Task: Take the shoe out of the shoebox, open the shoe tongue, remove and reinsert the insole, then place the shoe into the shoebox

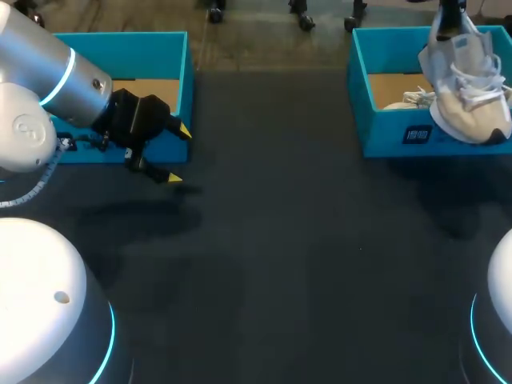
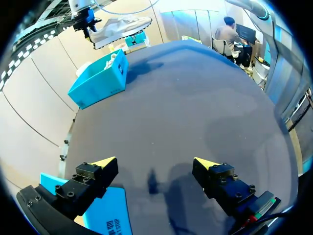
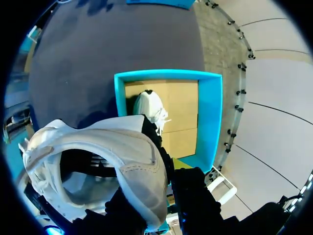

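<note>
**Shoe held above its box, left claw waiting spread**

Nearest, the dark desk [image 1: 280, 240] stretched across the lower frame, probably the working ground for opening the tongue. Further back at middle left, the left claw [image 1: 180, 154] hovered with its yellow tips spread wide and nothing between them, just in front of a blue box [image 1: 152, 44] at upper left, seemingly kept ready to assist. At upper right, the right claw [image 3: 168, 166] pinched the white shoe [image 1: 468, 88] by the rim of its opening. The shoe hung over the front wall of the shoebox [image 1: 384, 132], out of it but not yet set down, and a second shoe [image 1: 412, 98] lay inside.
</note>
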Motion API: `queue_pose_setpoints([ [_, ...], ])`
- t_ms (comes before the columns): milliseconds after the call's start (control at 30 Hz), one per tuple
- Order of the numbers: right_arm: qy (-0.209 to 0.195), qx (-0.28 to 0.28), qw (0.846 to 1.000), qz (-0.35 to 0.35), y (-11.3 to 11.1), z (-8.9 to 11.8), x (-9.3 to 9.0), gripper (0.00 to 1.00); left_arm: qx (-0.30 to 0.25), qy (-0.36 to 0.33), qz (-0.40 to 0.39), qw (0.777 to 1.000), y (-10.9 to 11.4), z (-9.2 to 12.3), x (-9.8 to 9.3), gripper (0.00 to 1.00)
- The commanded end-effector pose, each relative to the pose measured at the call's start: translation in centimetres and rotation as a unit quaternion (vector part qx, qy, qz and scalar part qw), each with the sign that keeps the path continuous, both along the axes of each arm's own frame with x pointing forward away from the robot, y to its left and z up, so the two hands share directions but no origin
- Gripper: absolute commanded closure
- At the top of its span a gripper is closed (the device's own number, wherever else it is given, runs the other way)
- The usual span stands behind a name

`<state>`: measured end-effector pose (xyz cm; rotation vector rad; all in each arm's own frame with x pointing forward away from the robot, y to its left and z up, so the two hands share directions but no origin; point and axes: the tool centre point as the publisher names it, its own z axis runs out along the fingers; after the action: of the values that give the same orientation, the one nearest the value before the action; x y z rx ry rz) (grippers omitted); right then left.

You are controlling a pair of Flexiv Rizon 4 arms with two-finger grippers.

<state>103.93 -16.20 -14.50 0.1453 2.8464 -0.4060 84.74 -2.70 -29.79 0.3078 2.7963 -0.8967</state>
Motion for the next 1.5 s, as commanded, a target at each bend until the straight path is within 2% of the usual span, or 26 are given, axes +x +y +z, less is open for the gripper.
queue_pose_setpoints([
  [33,0.000,0.000,1.000,0.001,-0.1,0.1,0.0,1.00,0.000,-0.001,0.000,1.000,0.0,0.0,-0.1,0.00],
  [100,0.000,0.000,1.000,0.001,-0.1,0.1,0.0,1.00,0.000,-0.001,0.000,1.000,0.0,0.0,-0.1,0.00],
  [267,-0.012,0.004,1.000,-0.021,-2.1,-0.5,2.4,1.00,0.000,-0.001,0.000,1.000,0.0,0.0,-0.1,0.00],
  [333,0.001,-0.006,1.000,-0.015,-3.0,-0.8,3.4,1.00,0.000,-0.001,0.000,1.000,0.0,0.0,-0.1,0.00],
  [567,0.010,-0.008,1.000,0.004,-6.1,-1.5,6.4,1.00,0.000,-0.001,0.000,1.000,0.0,0.0,-0.1,0.00],
  [933,0.036,0.003,0.998,-0.044,-12.7,-2.5,11.5,1.00,0.000,-0.001,0.000,1.000,0.0,0.0,-0.1,0.00],
  [1200,0.050,-0.001,0.998,-0.043,-15.4,-2.8,14.6,1.00,0.000,-0.001,0.000,1.000,0.0,0.0,-0.1,0.00],
  [1367,0.043,0.006,0.997,-0.070,-16.6,-2.8,16.3,1.00,0.000,-0.001,0.000,1.000,0.0,0.0,-0.1,0.00],
  [1500,0.015,0.029,0.989,-0.142,-17.2,-3.3,17.4,1.00,0.000,-0.001,0.000,1.000,0.0,0.0,-0.1,0.00],
])
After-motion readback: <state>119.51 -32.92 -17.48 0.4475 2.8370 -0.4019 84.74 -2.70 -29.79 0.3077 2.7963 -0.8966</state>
